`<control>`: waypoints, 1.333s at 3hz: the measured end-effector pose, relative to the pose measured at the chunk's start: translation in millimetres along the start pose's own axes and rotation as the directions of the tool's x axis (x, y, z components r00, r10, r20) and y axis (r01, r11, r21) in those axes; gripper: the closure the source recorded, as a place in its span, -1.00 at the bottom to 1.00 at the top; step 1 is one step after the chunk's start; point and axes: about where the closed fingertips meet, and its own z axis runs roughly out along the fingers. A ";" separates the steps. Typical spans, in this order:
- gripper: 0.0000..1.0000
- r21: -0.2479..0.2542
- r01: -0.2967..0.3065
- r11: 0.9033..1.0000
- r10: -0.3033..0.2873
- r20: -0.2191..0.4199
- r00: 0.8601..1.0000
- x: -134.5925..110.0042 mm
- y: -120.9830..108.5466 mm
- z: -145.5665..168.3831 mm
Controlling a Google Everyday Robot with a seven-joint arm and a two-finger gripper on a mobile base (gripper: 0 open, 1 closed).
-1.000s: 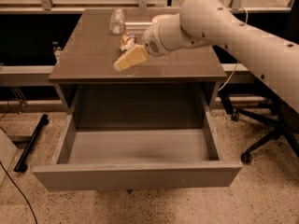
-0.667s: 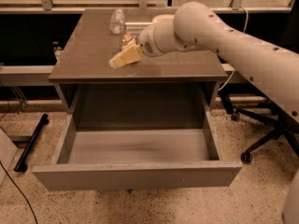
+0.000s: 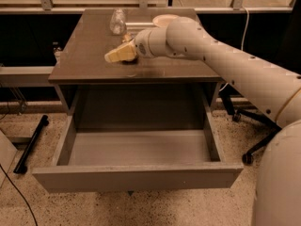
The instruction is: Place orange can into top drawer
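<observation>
A white robot arm's pale yellow gripper point(image 3: 118, 54) hovers near the brown counter's point(image 3: 84, 55) middle; it is open and grips nothing. The small brown-orange can point(image 3: 126, 36) appears to stand just behind it, toward the back edge. The wide grey drawer point(image 3: 136, 175) is open. A misjudged approach could topple the can.

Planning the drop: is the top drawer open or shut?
Open: the top drawer is pulled out, inside showing; the gripper is over the cabinet top.

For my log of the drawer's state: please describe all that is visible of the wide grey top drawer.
The wide shallow grey drawer has a plain flat front without handle. It stands pulled out level under the brown cabinet top and holds nothing. The gripper is over that top, away from the drawer.
</observation>
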 end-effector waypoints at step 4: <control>0.22 0.033 -0.086 0.996 0.086 -0.003 0.996 24.4 -30.0 44.8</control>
